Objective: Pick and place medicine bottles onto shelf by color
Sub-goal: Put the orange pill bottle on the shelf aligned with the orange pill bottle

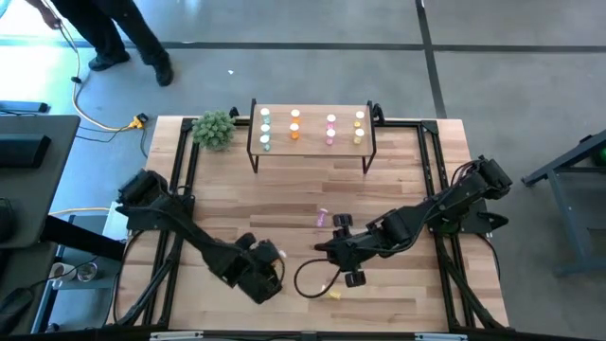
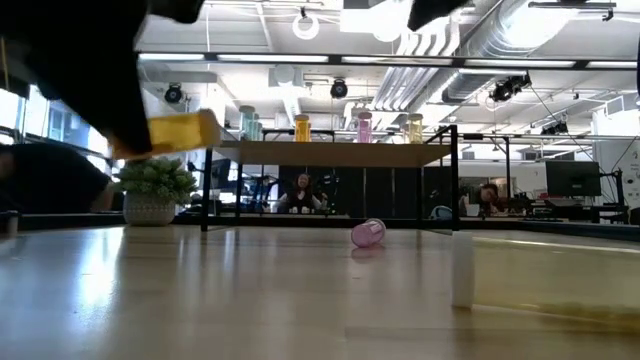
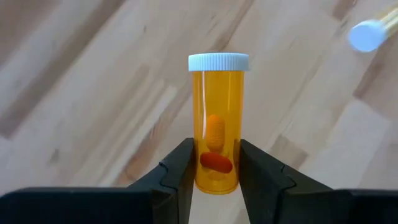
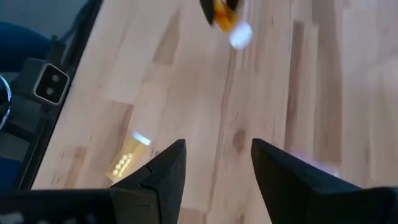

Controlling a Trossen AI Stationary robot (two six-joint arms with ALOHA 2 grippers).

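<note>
My left gripper (image 1: pixel 273 256) is shut on an orange bottle (image 3: pixel 217 121) with a white cap, held above the table's near middle; it also shows in the low view (image 2: pixel 182 130). My right gripper (image 1: pixel 327 250) is open and empty just to the right of it, its fingers (image 4: pixel 163 167) over bare wood. A pink bottle (image 1: pixel 323 218) lies on its side on the table, also in the low view (image 2: pixel 367 232). A yellow bottle (image 1: pixel 334 294) lies on its side near the front edge. The shelf (image 1: pixel 312 142) at the far middle carries several upright bottles in colour groups. My left gripper pinches the orange bottle's bottom end (image 3: pixel 216 177) between its two fingers (image 3: pixel 180 168), one on each side of the round wall. The fingers point steeply down, crosswise to the bottle, which sticks out sideways from them with its cap (image 3: pixel 218 61) foremost. The bottle is lifted clear and roughly level.
A green plant in a pot (image 1: pixel 214 129) stands left of the shelf. Black frame rails (image 1: pixel 180 161) run along the table's left and right sides. A person walks on the floor beyond the far edge (image 1: pixel 123 38). Bare wood lies between the shelf and the grippers.
</note>
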